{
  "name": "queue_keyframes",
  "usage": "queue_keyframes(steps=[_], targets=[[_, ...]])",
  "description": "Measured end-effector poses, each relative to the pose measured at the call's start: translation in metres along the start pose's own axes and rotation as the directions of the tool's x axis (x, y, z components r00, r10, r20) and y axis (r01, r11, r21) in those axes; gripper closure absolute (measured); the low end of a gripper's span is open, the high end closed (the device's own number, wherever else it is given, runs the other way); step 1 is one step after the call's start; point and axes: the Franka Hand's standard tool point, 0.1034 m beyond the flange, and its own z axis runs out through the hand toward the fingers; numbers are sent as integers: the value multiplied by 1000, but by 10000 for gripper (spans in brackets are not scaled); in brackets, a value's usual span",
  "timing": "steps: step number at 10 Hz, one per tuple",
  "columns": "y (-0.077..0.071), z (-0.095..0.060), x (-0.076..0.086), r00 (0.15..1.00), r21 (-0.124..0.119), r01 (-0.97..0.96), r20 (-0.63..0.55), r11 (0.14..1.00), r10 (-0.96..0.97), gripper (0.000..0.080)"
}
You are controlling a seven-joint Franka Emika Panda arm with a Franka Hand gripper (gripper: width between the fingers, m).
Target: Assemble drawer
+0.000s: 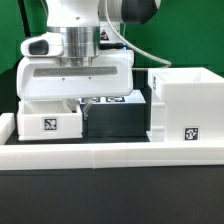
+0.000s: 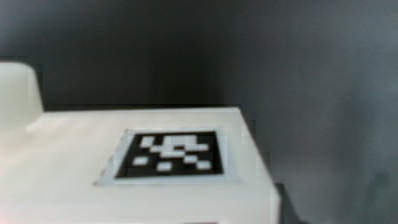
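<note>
green backdrop [image 1: 18, 30] behind, seemingly cloth; dark table [image 1: 110, 195] below.

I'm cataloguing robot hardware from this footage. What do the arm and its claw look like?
The arm is glossy white with rounded shells and a black joint section. A ribbed grey metal collar sits above the claw, whose body is wide, boxy and white with a dark band across it. A thin pale cable arcs behind. No lettering is legible.
</note>
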Motion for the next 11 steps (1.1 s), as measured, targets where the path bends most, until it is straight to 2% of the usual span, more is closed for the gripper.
queue_keyframes(steps=[2, 6, 8, 10, 11], targets=[[-6, -4, 0, 974, 5, 226, 10, 974, -226, 757], [-3, -5, -1, 901, 3, 434, 19, 901, -434, 757], [-4, -4, -2, 787, 0, 617, 30, 787, -617, 757], [-11, -4, 1, 669, 4, 742, 43, 670, -742, 757], [-10, -4, 1, 638, 5, 769, 47, 639, -769, 757]])
